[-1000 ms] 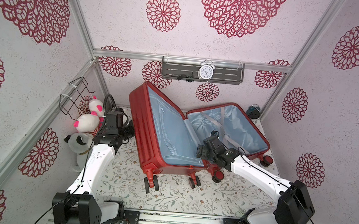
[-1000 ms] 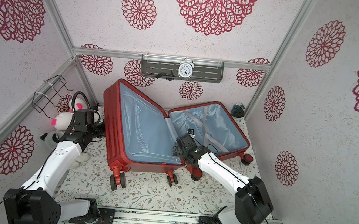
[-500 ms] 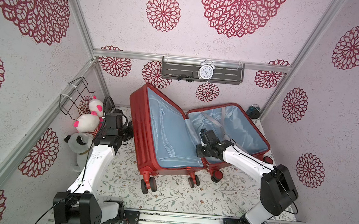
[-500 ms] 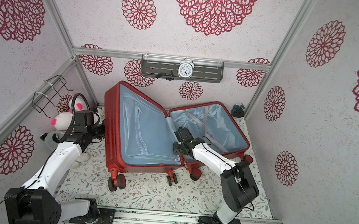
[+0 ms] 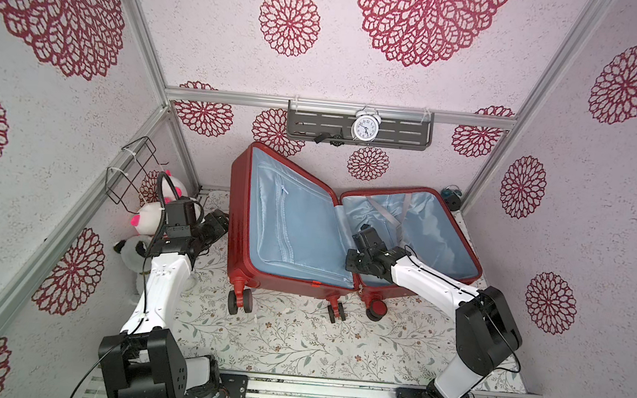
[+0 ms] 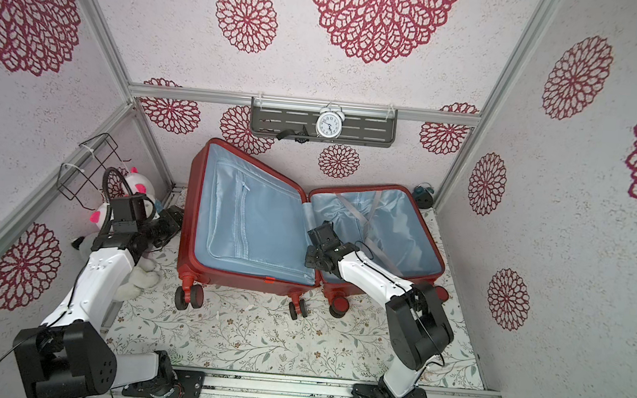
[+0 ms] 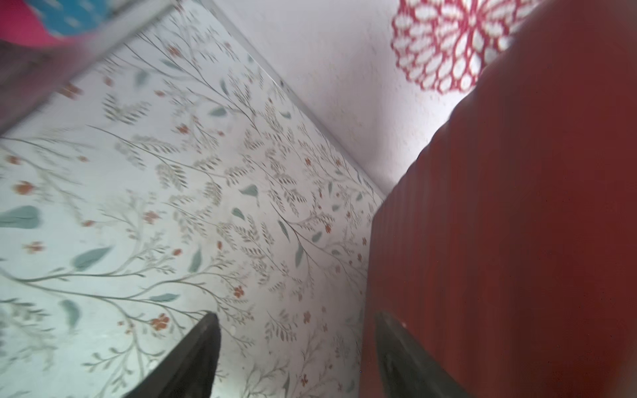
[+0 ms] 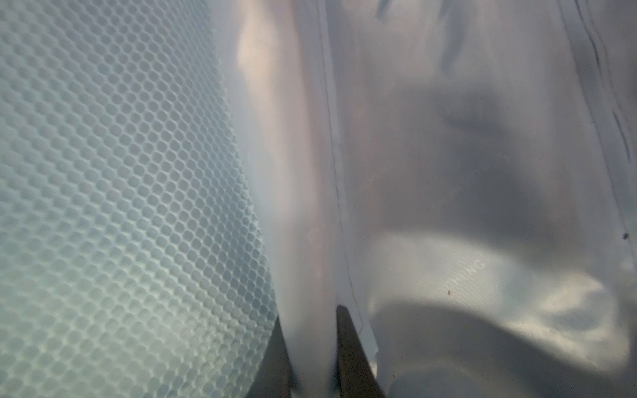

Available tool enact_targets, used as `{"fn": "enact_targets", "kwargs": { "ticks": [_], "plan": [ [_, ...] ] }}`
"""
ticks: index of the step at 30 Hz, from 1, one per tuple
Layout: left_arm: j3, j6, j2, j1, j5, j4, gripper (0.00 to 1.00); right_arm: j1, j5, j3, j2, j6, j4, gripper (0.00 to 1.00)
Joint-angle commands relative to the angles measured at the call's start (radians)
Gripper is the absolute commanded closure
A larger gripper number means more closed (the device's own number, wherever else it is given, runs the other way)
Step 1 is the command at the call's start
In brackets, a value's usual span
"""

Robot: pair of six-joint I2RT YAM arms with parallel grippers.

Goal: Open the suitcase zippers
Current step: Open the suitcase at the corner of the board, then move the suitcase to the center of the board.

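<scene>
Red suitcase (image 5: pixel 281 286) sits mid-tabletop (image 5: pixel 296 340), toward the back wall, wide open. It has 2 halves: the one by the left arm is tipped up at an angle, the one by the right arm lies flat. Light blue lining (image 5: pixel 298 229) shows in both, and grey straps (image 5: pixel 386 214) cross the flat half. The zippers (image 5: pixel 463 240) are a dark red track along the shell rims, and the 2 rims are well apart except at the hinge. Wheels (image 5: pixel 240 304) are at the near edge, toward the arm bases.

On the outside, the left gripper (image 5: pixel 223 220) is right at the raised half's ribbed red face. Wrist view of the left gripper (image 7: pixel 296 330): jaws released, wide gap, nothing between. 1 finger (image 7: pixel 406 355) is against or just beside the shell, contact unclear. The other is over the floral tabletop.

Inside the case, the right gripper (image 5: pixel 364 230) is near the hinge, on the flat half's side. Wrist view of the right gripper (image 8: pixel 310 330): jaws nearly together, narrow gap, a strip of lining showing in it, mesh pocket (image 8: pixel 120 172) alongside. Cannot tell if the fabric is pinched or just behind the fingers.

Also here: plush toys (image 5: pixel 146 216) and wire basket (image 5: pixel 132 168) by the left arm, alarm clock (image 5: pixel 365 127) on the wall shelf (image 5: pixel 401 134).
</scene>
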Motion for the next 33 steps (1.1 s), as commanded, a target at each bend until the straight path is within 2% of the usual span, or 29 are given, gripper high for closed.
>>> {"fn": "enact_targets", "kwargs": {
  "ticks": [1, 5, 14, 23, 33],
  "plan": [
    [-0.027, -0.003, -0.115, 0.024, -0.010, -0.009, 0.25, -0.005, 0.082, -0.047, 0.030, 0.203, -0.046, 1.00],
    [-0.052, -0.002, -0.172, 0.036, -0.021, -0.019, 0.23, -0.005, 0.056, -0.096, -0.007, 0.224, -0.006, 1.00],
    [-0.092, -0.034, -0.197, 0.012, 0.054, 0.007, 0.24, 0.038, 0.010, -0.231, -0.096, 0.298, 0.096, 1.00],
    [-0.095, 0.003, -0.230, -0.208, -0.044, -0.039, 0.22, 0.179, 0.091, -0.239, -0.100, 0.393, 0.095, 1.00],
    [-0.193, -0.018, -0.301, -0.423, -0.154, -0.018, 0.21, 0.287, 0.165, -0.277, -0.159, 0.509, 0.100, 1.00]
  ]
}}
